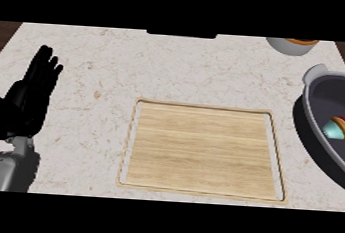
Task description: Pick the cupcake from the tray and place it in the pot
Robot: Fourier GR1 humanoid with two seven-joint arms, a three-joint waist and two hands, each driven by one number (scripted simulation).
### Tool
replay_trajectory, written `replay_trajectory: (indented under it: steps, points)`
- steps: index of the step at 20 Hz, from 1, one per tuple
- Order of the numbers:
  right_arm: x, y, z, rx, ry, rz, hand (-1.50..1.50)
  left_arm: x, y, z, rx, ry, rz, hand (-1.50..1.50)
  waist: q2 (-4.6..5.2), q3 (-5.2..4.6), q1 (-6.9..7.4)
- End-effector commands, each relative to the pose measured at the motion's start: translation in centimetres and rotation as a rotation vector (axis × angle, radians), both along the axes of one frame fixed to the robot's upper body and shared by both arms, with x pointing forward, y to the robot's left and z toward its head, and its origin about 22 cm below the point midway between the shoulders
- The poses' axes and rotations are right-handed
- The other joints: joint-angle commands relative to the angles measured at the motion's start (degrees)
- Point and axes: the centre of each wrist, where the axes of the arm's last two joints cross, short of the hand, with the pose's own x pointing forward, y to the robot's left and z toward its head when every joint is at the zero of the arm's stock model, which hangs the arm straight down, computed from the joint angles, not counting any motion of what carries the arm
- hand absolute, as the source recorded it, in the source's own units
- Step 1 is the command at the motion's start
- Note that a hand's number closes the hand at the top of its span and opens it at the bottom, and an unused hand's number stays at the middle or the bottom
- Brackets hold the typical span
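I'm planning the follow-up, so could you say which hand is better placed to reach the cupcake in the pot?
Probably the right: the cupcake lies in the pot at the robot's right, though that hand is out of view. The left hand rests open beyond the tray.

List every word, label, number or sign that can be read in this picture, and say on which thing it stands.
None can be read. No text shows on the pale wooden square tray, the dark grey round pot, the colourful cupcake inside it, the speckled beige stone counter or the black left hand.
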Motion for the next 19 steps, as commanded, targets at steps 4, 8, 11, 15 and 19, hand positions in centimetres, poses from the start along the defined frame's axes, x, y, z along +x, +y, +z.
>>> replay_trajectory:
  steps: [4,8,11,15,19]
  points:
    - [-3.8,-4.6,3.2,0.087,-0.013,0.080,-1.50,0.5,-0.5,0.3,-0.017,-0.002,-0.024,0.00,0.36,0.20,0.20]
    - [-5.4,-5.5,2.9,0.105,-0.011,0.081,-1.50,-0.4,-0.6,0.1,-0.004,-0.001,0.002,0.00,0.16,0.30,0.13]
    - [-5.9,-6.2,4.5,0.088,-0.016,0.079,-1.50,-0.3,0.3,-0.5,0.009,0.003,0.010,0.00,0.38,0.39,0.30]
    - [-6.6,-6.4,4.2,0.083,-0.006,0.088,-1.50,-0.6,0.9,-0.9,-0.002,0.009,0.001,0.00,0.16,0.35,0.13]
    - [-6.4,-6.6,5.0,0.076,0.008,0.060,-1.50,-0.2,0.3,0.4,-0.001,-0.013,-0.025,0.00,0.30,0.48,0.96]
